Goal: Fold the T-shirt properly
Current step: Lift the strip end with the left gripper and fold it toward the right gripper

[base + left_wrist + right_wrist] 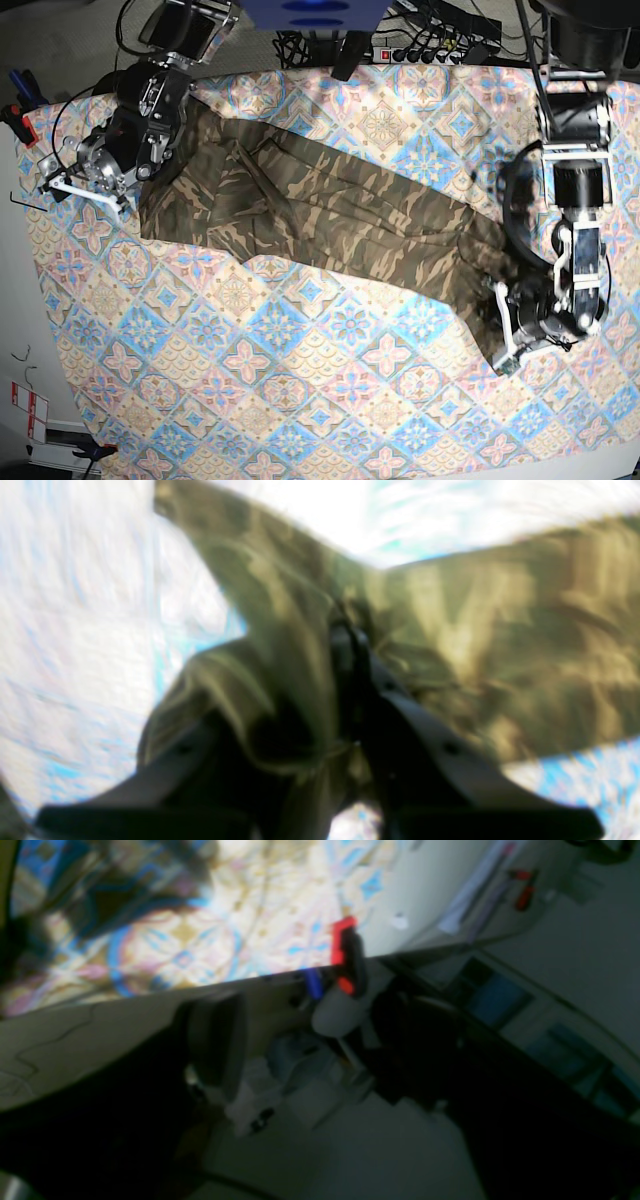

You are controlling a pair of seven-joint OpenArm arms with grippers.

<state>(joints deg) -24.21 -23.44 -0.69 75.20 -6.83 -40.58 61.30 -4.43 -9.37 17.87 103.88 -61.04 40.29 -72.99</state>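
The camouflage T-shirt lies stretched in a long band, running from the table's upper left down to the lower right. My left gripper [508, 325] is at the shirt's lower right end. In the left wrist view it [350, 640] is shut on a bunched fold of the T-shirt [500, 630], which fans out from the black fingers [420, 720]. My right gripper [78, 183] hovers just past the shirt's left end, near the table's left edge. It is open, with nothing between its jaws. The right wrist view is blurred and looks out over the table's edge.
A pastel diamond-patterned tablecloth [300, 380] covers the table. A red clamp [344, 947] sits on the left table edge, also seen in the base view as the clamp [15, 118]. A power strip and cables [420, 52] run along the back. Clutter lies on the floor [300, 1065] beyond the edge.
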